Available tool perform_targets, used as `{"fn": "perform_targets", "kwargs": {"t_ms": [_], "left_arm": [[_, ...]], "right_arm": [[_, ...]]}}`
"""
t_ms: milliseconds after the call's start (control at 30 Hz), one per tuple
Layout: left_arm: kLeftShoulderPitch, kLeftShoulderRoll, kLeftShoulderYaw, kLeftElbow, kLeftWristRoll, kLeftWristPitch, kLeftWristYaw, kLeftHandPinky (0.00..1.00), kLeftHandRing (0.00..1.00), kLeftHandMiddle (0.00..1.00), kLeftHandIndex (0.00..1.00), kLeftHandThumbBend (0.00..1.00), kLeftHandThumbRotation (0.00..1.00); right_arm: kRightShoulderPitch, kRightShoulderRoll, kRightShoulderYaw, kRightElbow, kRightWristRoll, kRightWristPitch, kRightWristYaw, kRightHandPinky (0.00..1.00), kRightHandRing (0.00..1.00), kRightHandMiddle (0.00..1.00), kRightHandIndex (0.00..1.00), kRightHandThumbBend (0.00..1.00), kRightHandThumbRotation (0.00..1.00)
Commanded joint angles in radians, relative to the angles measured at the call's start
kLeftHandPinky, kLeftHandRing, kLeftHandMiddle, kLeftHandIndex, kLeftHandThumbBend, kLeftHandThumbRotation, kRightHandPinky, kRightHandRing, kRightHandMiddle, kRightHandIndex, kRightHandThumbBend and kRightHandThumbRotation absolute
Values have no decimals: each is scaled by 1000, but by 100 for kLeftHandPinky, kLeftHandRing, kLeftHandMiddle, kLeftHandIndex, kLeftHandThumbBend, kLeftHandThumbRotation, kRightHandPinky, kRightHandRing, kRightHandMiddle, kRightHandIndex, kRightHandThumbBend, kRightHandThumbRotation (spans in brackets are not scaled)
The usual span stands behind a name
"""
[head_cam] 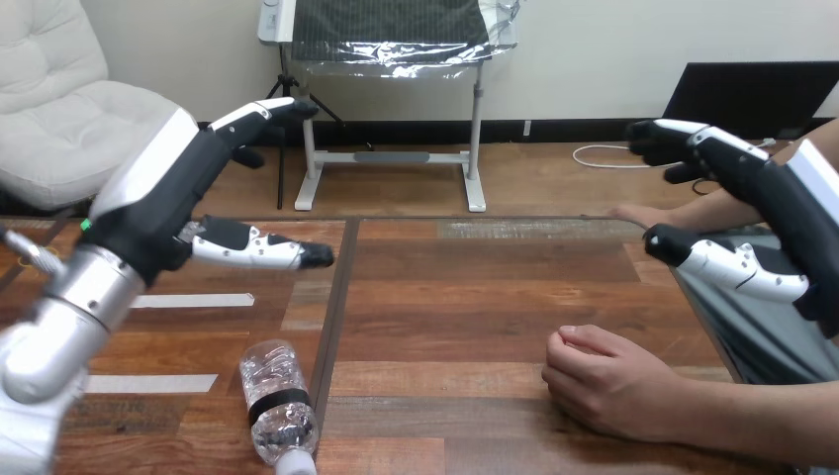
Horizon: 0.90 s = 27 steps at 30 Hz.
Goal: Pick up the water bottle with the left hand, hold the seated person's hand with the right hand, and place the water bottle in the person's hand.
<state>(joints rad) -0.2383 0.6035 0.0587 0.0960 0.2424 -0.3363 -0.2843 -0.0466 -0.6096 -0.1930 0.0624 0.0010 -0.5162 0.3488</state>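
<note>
- The robot's left hand (pixel 163 203) hangs above the left part of the brown wooden plank worktop (pixel 465 297), with its silver forearm coming in from the lower left corner.
- Its fingers (pixel 265 111) are stretched out straight, pointing up and to the right. The thumb is spread wide below them, so the hand is fully open and empty.
- The clear plastic water bottle (pixel 275 396), with a black band round its middle and a white cap, lies on its side on the worktop. It is near the bottom edge of the head view, cap end towards the robot, below the left hand and apart from it.
- The robot's right hand (pixel 792 213) is raised at the right edge, above the worktop's right side. Its fingers (pixel 683 134) reach straight to the left, and the thumb juts out beneath them across a wide gap. This hand is also open and grips nothing.
- The person's nearer hand (pixel 604 381) rests on the worktop at the lower right, loosely closed into a fist. It is well apart from the bottle and lower in the view than the right hand.
- The person's farther hand (pixel 638 213) lies flat near the worktop's far edge, its forearm partly hidden behind the right hand. The two do not touch.
- Two white tape strips (pixel 193 300) lie flat on the worktop's left part, near the bottle.
</note>
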Motion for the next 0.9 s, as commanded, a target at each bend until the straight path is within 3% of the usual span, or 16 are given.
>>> {"fn": "perform_targets", "kwargs": {"t_ms": [0, 433, 600, 867], "left_arm": [[-106, 65, 5, 4, -19, -33, -54, 65, 83, 86, 84, 100, 20], [-187, 184, -35, 21, -58, -69, -286, 65, 88, 90, 87, 100, 17], [-220, 207, -53, 38, -82, -89, -372, 68, 91, 90, 86, 100, 13], [-255, 233, -93, 21, -72, -58, -477, 71, 91, 89, 84, 100, 8]], "right_arm": [[-27, 24, 9, -55, 27, -11, 4, 78, 82, 82, 82, 83, 81], [-4, 61, 32, -104, 70, -15, 34, 76, 79, 81, 81, 84, 80], [7, 68, 40, -127, 80, -4, 42, 75, 79, 80, 80, 90, 80], [14, 83, 53, -142, 93, -21, 60, 72, 77, 79, 79, 92, 82]]}}
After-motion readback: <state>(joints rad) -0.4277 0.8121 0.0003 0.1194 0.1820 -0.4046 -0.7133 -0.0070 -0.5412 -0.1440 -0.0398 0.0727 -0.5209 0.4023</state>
